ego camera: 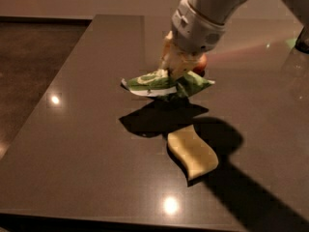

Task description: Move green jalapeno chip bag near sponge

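Observation:
The green jalapeno chip bag (pixel 166 83) hangs in the air above the dark table, crinkled, with white lettering and white edges. My gripper (pixel 173 67) is shut on the bag's top middle and holds it a little above the table. The sponge (pixel 192 151), a pale yellow foam block with wavy sides, lies on the table just in front of and slightly right of the bag. The bag's shadow falls on the table between the bag and the sponge.
A small red-orange apple (pixel 202 65) sits behind the gripper, mostly hidden by it. The dark table (pixel 82 129) has its left edge close by, with floor beyond, and its front edge near the bottom. My arm reaches in from the upper right.

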Controlling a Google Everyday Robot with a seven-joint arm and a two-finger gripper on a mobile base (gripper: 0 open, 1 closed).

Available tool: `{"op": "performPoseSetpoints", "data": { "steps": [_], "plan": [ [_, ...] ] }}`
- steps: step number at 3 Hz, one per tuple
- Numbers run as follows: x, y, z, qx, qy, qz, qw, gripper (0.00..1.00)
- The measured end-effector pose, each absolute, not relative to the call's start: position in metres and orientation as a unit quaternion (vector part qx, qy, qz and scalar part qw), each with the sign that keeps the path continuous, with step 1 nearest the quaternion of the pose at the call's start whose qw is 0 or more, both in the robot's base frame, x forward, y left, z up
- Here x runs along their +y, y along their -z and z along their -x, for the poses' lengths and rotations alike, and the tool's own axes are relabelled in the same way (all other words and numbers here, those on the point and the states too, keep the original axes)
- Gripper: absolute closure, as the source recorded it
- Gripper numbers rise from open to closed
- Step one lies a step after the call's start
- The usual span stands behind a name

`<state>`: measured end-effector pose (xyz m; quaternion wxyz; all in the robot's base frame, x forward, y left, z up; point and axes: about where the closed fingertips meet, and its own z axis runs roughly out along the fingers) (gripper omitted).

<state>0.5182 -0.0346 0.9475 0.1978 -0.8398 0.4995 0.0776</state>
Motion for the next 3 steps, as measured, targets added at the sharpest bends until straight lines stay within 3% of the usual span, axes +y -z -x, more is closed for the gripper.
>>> {"op": "performPoseSetpoints", "data": {
  "steps": [1,3],
  "plan": [
    [-0.055,-0.942,-0.501,0.501,-0.083,0.839,0.199,0.85],
    [-0.074,-0.939,-0.486,0.502,-0.084,0.837,0.201,0.38]
  ]
}}
